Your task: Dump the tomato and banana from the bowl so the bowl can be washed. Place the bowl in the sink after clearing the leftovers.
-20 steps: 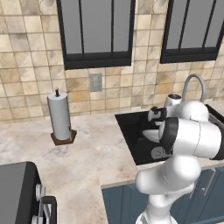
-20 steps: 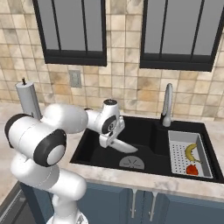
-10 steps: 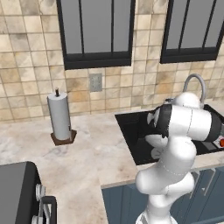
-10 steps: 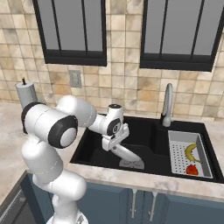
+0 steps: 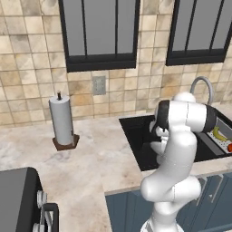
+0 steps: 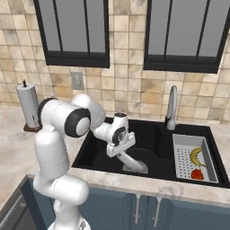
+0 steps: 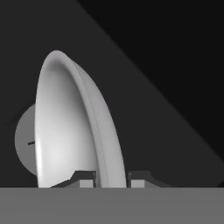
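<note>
- The gripper (image 7: 111, 177) is clamped on the rim of the bowl (image 7: 70, 127), which is tilted on edge at centre frame.
- Lower it to the floor of the sink (image 6: 148, 139) over the drain (image 7: 24, 140), then let go.
- The banana (image 6: 196, 156) and tomato (image 6: 196, 174) lie in the tray (image 6: 182, 157) at right.

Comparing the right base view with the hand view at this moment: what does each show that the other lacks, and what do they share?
The right base view alone has the banana and tomato lying in the perforated tray, the tap, the paper towel roll and the tiled wall.

The hand view alone gives the fingertips pinching the bowl's rim, one on each side, with the round grey drain behind.

Both show the bowl, tilted on edge inside the black sink, held by the gripper.
</note>
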Robot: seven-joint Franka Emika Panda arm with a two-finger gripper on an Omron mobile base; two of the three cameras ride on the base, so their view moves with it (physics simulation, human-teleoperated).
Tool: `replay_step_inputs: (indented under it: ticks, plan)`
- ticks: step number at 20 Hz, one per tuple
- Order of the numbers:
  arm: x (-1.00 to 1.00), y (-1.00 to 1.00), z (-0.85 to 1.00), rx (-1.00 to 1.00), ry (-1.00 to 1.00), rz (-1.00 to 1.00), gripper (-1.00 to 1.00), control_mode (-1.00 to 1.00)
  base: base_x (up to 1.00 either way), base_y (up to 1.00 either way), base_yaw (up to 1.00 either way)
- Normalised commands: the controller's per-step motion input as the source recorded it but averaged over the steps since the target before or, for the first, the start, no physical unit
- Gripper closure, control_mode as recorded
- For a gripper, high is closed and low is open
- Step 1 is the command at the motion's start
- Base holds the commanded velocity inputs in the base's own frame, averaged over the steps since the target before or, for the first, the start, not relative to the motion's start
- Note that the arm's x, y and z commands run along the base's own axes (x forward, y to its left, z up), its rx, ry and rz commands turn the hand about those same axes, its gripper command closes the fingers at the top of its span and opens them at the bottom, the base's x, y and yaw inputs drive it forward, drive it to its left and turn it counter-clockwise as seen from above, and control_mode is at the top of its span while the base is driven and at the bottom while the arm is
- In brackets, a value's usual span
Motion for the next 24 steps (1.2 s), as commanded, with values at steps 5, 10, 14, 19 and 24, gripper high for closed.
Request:
replay_step_inputs:
  ticks: [5,10,14,19,24]
  plan:
    - [0.07,0.0,-0.7,-0.02,0.0,-0.14,1.0,-1.0,0.0,0.0,0.0]
    - [0.32,0.01,-0.44,0.0,0.03,-0.08,1.0,-1.0,0.0,0.0,0.0]
    - [0.46,0.0,-0.32,0.0,0.0,-0.11,1.0,-1.0,0.0,0.0,0.0]
    - [0.39,0.0,-0.15,0.0,0.0,-0.1,1.0,-1.0,0.0,0.0,0.0]
    - [0.18,0.0,-0.02,0.0,0.0,-0.05,-1.0,-1.0,0.0,0.0,0.0]
